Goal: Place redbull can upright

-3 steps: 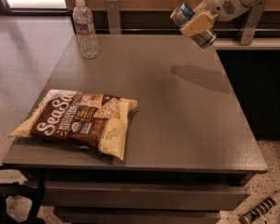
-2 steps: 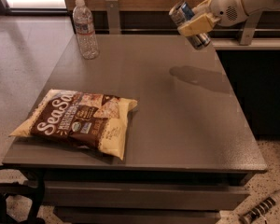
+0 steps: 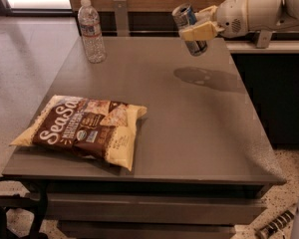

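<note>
Grey desk (image 3: 189,133) lies well below my pincer (image 3: 198,31), which is clamped around the redbull can (image 3: 185,15), tilted, in the air near the far edge. If I release at this height or tilt, I expect it to topple and roll off.

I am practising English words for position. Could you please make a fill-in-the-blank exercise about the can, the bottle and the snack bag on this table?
1. Over the far right part of the table, the gripper holds the redbull can up in the ____.
2. The water bottle stands ____ near the far left corner.
3. The snack bag lies ____ near the front left edge.
4. Under the can, a dark ____ falls on the table.

Missing words: air; upright; flat; shadow
</note>
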Motion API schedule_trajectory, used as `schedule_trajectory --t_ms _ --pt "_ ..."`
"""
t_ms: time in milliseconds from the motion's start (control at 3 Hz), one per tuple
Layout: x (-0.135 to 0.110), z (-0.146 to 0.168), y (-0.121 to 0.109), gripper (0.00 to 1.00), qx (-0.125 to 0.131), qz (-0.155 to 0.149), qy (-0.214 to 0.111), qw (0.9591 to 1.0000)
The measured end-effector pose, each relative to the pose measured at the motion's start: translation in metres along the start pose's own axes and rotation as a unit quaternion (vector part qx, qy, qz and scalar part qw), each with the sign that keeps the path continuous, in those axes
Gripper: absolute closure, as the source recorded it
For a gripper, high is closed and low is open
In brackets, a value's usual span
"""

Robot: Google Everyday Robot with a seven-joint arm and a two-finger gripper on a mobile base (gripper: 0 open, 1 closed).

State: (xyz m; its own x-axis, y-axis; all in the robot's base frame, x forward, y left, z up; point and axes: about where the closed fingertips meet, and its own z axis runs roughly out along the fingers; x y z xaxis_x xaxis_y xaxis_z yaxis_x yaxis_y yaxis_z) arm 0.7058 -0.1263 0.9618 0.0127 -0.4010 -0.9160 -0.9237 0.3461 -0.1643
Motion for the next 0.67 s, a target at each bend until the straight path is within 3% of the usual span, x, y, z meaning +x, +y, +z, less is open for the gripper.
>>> schedule_trajectory --t_ms 667 --pt "0.006 0.026 -0.008 1.00 -0.018 -0.001 -0.047 0.9987"
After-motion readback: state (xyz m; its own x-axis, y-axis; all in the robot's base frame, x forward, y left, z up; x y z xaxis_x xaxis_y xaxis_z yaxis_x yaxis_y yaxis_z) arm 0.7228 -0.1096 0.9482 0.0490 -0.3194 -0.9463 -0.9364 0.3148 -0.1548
